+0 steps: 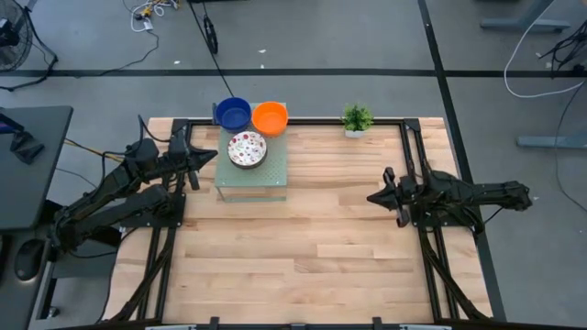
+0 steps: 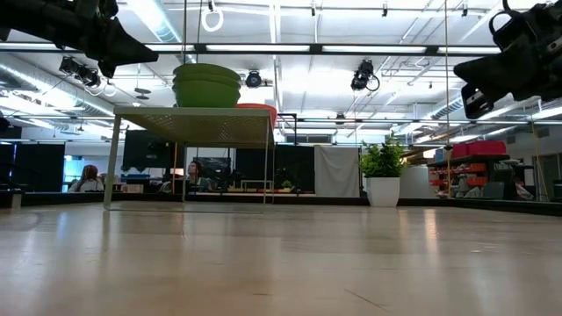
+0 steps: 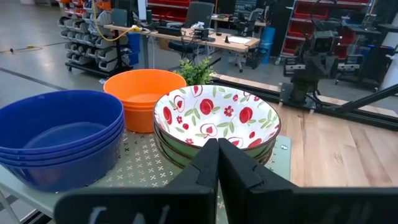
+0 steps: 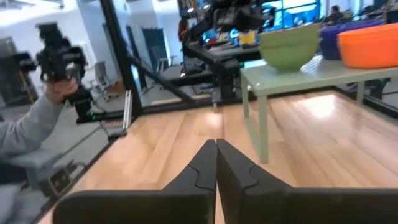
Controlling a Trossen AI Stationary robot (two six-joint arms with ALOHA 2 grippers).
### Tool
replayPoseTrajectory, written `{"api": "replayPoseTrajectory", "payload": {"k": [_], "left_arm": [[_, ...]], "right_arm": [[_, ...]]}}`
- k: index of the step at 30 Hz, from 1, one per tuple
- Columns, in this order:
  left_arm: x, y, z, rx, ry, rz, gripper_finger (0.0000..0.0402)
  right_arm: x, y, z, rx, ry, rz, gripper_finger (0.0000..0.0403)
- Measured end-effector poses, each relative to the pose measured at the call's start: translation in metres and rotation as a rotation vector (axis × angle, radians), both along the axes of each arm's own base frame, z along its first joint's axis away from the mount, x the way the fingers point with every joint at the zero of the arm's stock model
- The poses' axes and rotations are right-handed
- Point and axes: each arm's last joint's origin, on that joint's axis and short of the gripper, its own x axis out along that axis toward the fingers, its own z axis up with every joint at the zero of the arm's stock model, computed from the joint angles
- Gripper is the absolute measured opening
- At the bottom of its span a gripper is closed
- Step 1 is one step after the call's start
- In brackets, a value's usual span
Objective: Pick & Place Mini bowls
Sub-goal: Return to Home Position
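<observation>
Three stacks of mini bowls stand on a small pale green raised stand (image 1: 250, 179) at the table's far left: dark blue (image 1: 233, 113), orange (image 1: 270, 116) and white with red flowers (image 1: 247, 148). In the left wrist view the flowered stack (image 3: 214, 118) is near, with blue (image 3: 59, 134) to its left and orange (image 3: 144, 93) beyond. My left gripper (image 1: 209, 157) hovers shut just left of the stand, level, touching nothing. My right gripper (image 1: 374, 196) is shut near the table's right side, pointing toward the stand (image 4: 298, 78), far from the bowls.
A small potted green plant (image 1: 357, 118) stands at the table's far edge, right of the stand. Bare wooden tabletop (image 1: 303, 247) spreads between the arms and toward the near edge. A person's sleeve and hand holding a black device (image 4: 53, 87) show beyond the table's left side.
</observation>
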Motion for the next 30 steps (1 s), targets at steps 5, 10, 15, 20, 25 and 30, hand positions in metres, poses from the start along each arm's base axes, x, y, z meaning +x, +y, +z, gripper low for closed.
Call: {"api": "replayPoseTrajectory", "payload": {"k": [5, 10, 15, 20, 25, 30], "left_arm": [[0.0, 0.0, 0.0, -0.002, 0.004, 0.0, 0.0014], [0.0, 0.0, 0.0, -0.002, 0.003, 0.0, 0.0014], [0.0, 0.0, -0.001, -0.005, 0.009, 0.0, 0.0014], [0.0, 0.0, -0.003, -0.015, 0.026, 0.0, 0.0014], [0.0, 0.0, -0.004, -0.02, 0.033, 0.0, 0.0014], [0.0, 0.0, -0.004, -0.02, 0.035, 0.0, 0.0014]], "right_arm": [[0.003, 0.003, -0.004, -0.039, 0.05, 0.009, 0.0009], [0.005, 0.004, -0.008, -0.046, 0.094, -0.034, 0.0008], [0.005, 0.003, -0.008, -0.019, 0.091, -0.048, 0.0004], [0.002, 0.001, -0.003, -0.007, 0.101, -0.076, 0.0002], [-0.006, -0.003, 0.004, -0.013, 0.132, -0.188, 0.0002], [-0.007, -0.003, 0.006, -0.026, 0.121, -0.191, 0.0002]]}}
